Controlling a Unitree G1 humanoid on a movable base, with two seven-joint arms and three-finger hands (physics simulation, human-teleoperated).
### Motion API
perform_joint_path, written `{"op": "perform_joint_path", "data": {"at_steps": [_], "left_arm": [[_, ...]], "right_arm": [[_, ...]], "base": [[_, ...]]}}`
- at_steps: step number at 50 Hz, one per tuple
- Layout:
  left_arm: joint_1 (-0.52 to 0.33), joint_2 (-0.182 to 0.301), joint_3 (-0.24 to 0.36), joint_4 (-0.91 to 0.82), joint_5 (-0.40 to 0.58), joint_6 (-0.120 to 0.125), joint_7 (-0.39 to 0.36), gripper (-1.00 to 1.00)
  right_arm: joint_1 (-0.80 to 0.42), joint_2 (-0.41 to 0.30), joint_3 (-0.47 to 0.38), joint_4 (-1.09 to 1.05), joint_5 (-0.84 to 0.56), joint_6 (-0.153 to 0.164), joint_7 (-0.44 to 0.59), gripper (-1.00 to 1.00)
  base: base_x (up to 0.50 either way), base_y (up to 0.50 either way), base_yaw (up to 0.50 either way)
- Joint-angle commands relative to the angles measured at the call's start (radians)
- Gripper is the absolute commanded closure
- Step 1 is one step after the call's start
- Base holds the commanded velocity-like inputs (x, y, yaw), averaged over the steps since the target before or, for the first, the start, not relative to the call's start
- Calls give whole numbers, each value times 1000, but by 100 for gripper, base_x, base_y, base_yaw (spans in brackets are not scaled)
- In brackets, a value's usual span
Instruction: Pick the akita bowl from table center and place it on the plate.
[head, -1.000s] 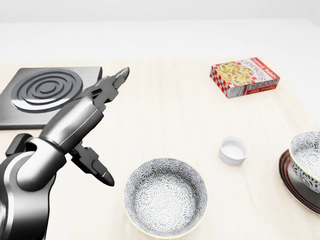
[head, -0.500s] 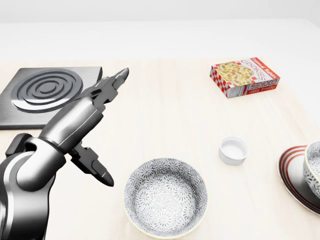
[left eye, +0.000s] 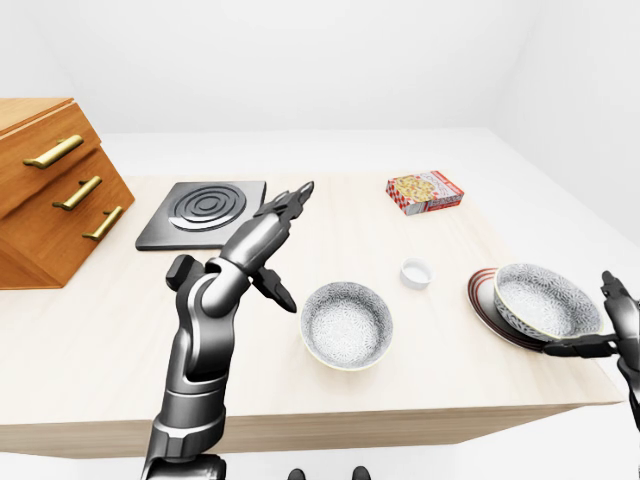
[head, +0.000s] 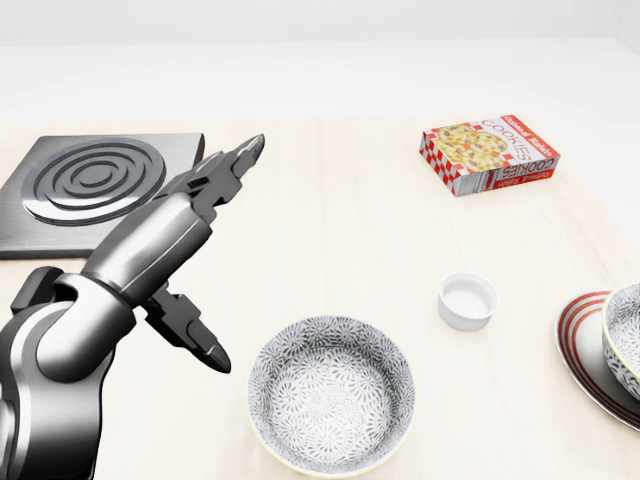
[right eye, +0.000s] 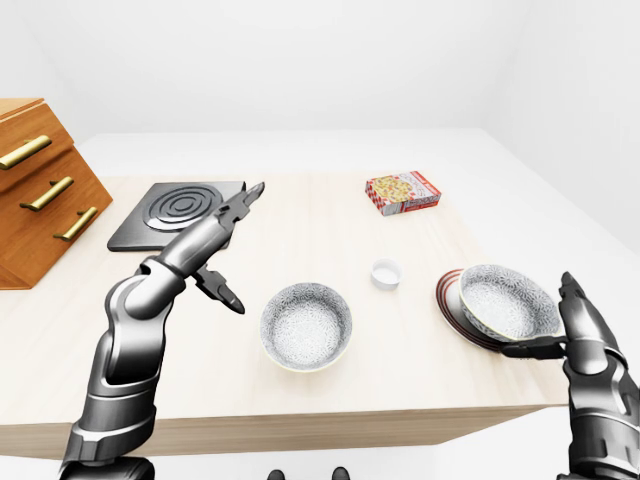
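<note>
While the bowl (right eye: 508, 302) sits on the plate (right eye: 452, 300), the right hand (right eye: 578, 325) — fingers released (beside its rim) — hovers.

1. Left hand (head: 205, 262): glossy dark metal.
2. Bowl (head: 331, 394) right of it: glazed, speckled ceramic.
3. Table (head: 340, 230) under it: pale matt wood.
4. Ramekin (head: 468, 300): smooth white.
5. Cookie box (head: 488, 153): printed card.

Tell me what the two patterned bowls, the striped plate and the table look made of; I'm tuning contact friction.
Both bowls, the one at table center and the one on the plate, look like glazed ceramic: a fine grey-white print, smooth rims. The plate also looks ceramic, glossy, with red and dark rings. The table looks like pale matte wood with faint grain. It is a render, so these are guesses.
</note>
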Motion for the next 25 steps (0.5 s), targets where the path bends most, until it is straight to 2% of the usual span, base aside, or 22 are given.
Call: {"op": "perform_joint_path", "data": {"at_steps": [1, 3, 4, 6, 10, 16, 19, 20, 21, 22, 25], "left_arm": [[4, -1, 3, 2, -4, 0, 4, -100], [8, -2, 1, -9, -2, 0, 2, -100], [11, -4, 1, -26, 0, 0, -5, -100], [25, -8, -2, -58, 5, 0, -15, -100], [48, -12, -2, -99, 8, 0, -28, -100], [66, -18, -1, -159, 8, 0, -46, -100], [67, -20, 8, -158, -10, 0, -24, -100], [66, -22, 15, -150, -24, 0, -8, -100], [65, -22, 18, -145, -36, 0, 4, -100], [69, -28, 24, -139, -57, 0, 24, -100], [86, -35, 21, -162, -94, 0, 61, -100]], "right_arm": [[179, 100, -151, -488, 20, 40, 167, -100], [220, 152, -212, -631, 3, 89, 239, -100], [267, 193, -259, -770, 11, 128, 303, -100], [302, 252, -326, -912, 5, 165, 387, -100], [362, 360, -436, -1147, 15, 175, 527, -100], [381, 475, -526, -1426, 90, 175, 678, -100], [367, 520, -517, -1537, 133, 175, 682, -100], [347, 553, -474, -1601, 147, 175, 682, -100], [349, 551, -468, -1606, 152, 175, 675, -100], [342, 580, -418, -1635, 139, 175, 640, -100], [307, 611, -304, -1660, 133, 175, 549, -100]], "base": [[0, 0, 0], [0, 0, 0], [0, 0, 0], [0, 0, 0], [0, 0, 0], [0, 0, 0], [0, 0, 0], [0, 0, 0], [0, 0, 0], [0, 0, 0], [0, 0, 0]]}}
